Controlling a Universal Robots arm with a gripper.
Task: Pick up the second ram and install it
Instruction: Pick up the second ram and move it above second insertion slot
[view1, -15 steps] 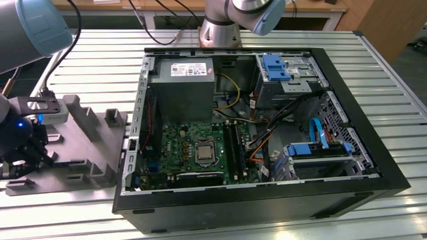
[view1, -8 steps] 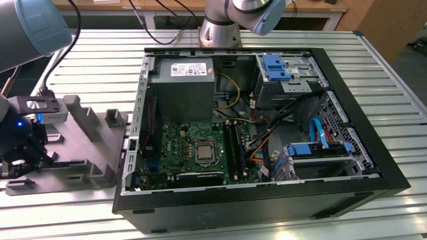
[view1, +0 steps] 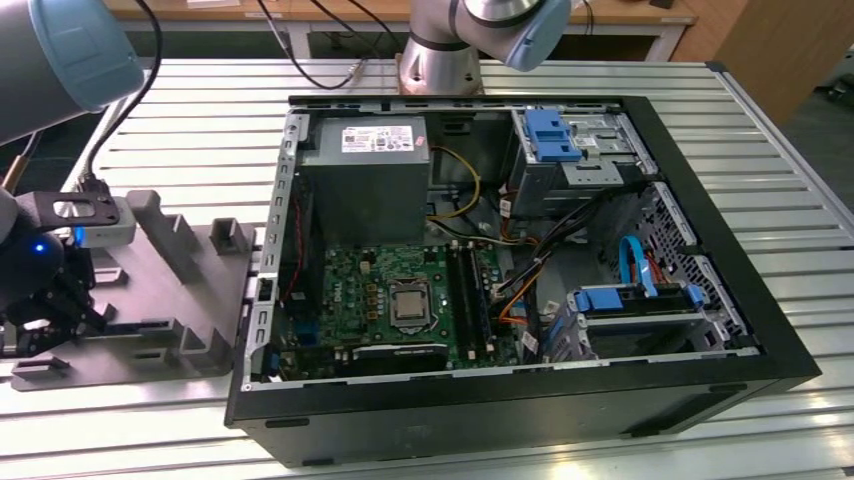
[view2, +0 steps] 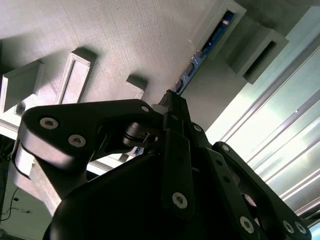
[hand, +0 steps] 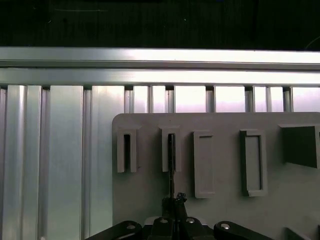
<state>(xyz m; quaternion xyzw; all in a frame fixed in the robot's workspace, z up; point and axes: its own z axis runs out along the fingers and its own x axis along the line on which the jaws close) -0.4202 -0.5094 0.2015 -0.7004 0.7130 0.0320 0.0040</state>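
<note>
The grey fixture plate (view1: 187, 310) lies on the ribbed surface (view1: 200, 150), its edge just beside the open computer case (view1: 534, 420). The second ram (hand: 171, 157), thin and dark, stands edge-on in a narrow slot of the plate, and the tool (hand: 172, 201) is clamped on it.

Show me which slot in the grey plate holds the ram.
The narrow slot straight ahead of the gripper: the thin dark ram that it grips stands edge-on in that slot.
</note>
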